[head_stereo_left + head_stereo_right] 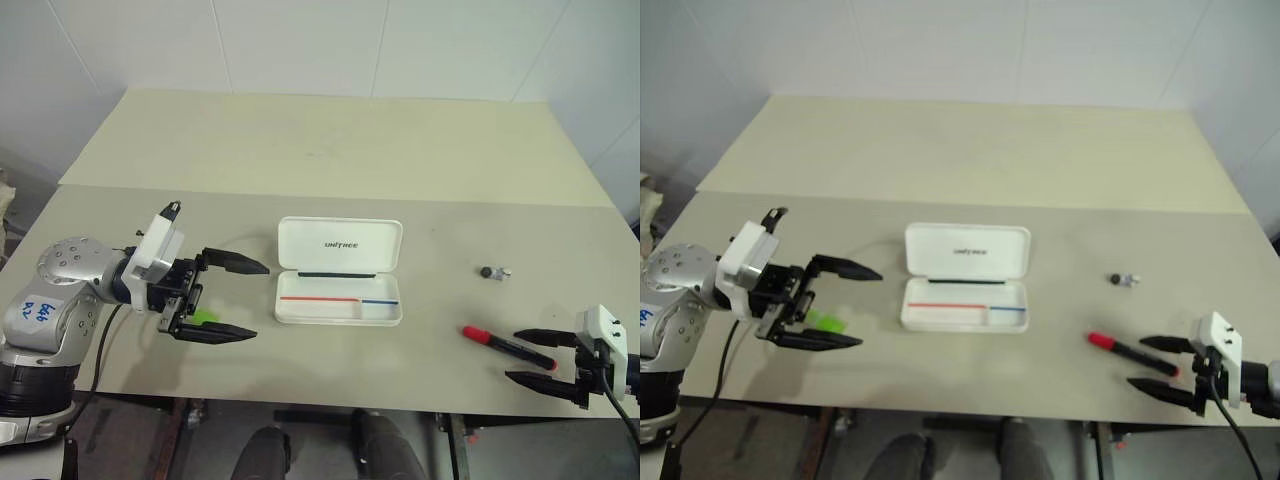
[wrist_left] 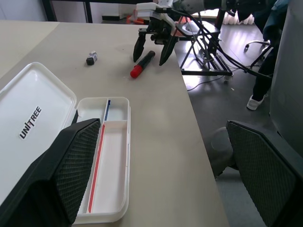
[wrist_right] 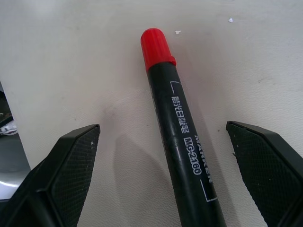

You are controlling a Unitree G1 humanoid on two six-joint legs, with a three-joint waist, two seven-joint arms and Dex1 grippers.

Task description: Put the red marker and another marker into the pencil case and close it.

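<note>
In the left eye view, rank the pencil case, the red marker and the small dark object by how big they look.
1. pencil case, open, largest.
2. red marker.
3. small dark-and-silver object, smallest.
All lie at a similar distance on the table, so the order is safe.

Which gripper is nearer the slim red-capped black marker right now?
Right. The right gripper straddles the red-capped black marker's barrel end, jaws open; the left gripper is far beyond the white plastic pencil case.

The pencil case (image 1: 339,284) is white with a red and blue stripe inside. The red marker (image 1: 508,345) has a red cap and black barrel. Another marker (image 1: 206,317) is lime green.
</note>
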